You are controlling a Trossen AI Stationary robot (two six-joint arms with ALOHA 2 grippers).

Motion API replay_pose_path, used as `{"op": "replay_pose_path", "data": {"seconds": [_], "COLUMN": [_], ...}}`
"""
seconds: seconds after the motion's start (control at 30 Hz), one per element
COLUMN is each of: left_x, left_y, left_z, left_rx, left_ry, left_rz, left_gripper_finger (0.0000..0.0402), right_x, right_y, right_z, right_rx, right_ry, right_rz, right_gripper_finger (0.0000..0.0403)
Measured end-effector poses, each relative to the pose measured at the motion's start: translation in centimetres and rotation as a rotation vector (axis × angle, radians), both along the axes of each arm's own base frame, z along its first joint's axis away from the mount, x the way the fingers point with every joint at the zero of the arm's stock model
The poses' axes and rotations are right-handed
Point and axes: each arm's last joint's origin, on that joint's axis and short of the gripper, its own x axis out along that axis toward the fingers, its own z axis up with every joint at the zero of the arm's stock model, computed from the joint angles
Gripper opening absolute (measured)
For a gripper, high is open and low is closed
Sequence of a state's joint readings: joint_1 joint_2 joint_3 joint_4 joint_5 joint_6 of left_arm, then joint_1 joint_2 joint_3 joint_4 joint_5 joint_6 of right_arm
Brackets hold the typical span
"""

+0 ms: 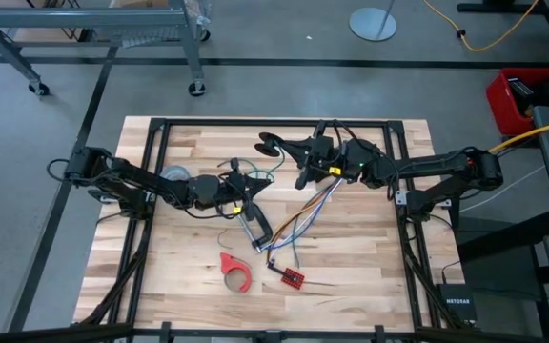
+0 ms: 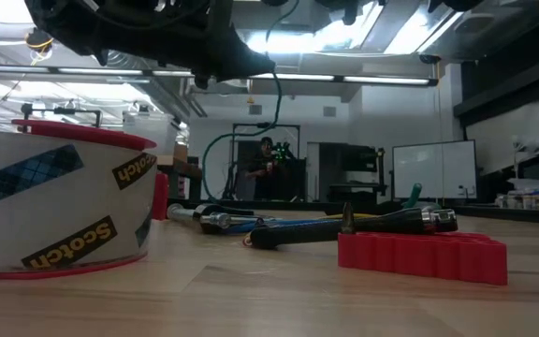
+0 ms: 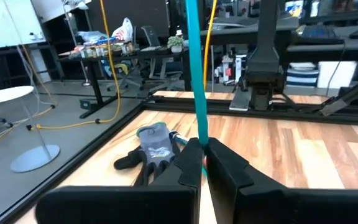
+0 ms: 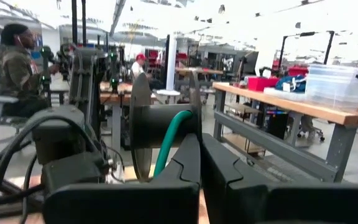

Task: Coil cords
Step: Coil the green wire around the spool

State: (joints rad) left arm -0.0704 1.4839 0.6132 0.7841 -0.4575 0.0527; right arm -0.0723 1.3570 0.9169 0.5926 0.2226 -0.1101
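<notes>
The left hand is pinched shut on the green tail of the cord, which runs straight up and away toward the spool. The right hand is clamped on that spool, up above the counter. So the cord stretches between both hands, ready for winding, probably.

The cord is a thin green line, wound at one end onto a flat black round spool held above the far middle of the table. In the right wrist view the spool stands on edge, its two dark discs upright, and the green cord leaves the hub in a downward curve. In the left wrist view the tail runs taut and nearly vertical. In the low view it hangs in a loose loop.
</notes>
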Motion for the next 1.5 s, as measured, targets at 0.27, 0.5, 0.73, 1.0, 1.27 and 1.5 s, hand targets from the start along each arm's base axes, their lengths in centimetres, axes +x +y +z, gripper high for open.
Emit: {"op": "replay_pose_path", "data": {"seconds": [0.27,0.5,0.73,1.0,1.27,1.5], "left_x": [-0.9,-1.8,-1.6,-0.9,-1.0,-1.1], "left_y": [0.5,1.6,3.0,2.2,2.8,4.0], "left_z": [-0.3,1.0,1.3,1.1,1.1,1.2], "left_rx": [-0.018,-0.036,-0.109,-0.177,-0.161,-0.163], "left_ry": [0.101,0.067,0.086,0.141,0.148,0.143], "left_rz": [0.154,0.242,0.252,0.126,0.182,0.228], "left_gripper_finger": [0.0002,0.0001,0.0,0.0,0.0,0.0], "right_x": [-1.1,-1.5,-1.7,-1.4,-1.2,-1.6], "right_y": [0.1,0.1,-0.1,-0.1,0.1,0.2], "right_z": [-1.2,-3.0,-3.5,-2.2,-2.0,-3.3], "right_rx": [0.017,0.06,0.078,0.073,0.082,0.117], "right_ry": [0.229,0.414,0.461,0.323,0.304,0.437], "right_rz": [0.011,-0.014,-0.086,-0.082,0.012,0.001], "right_gripper_finger": [0.0,0.0,0.0,0.0,0.0,0.0]}}
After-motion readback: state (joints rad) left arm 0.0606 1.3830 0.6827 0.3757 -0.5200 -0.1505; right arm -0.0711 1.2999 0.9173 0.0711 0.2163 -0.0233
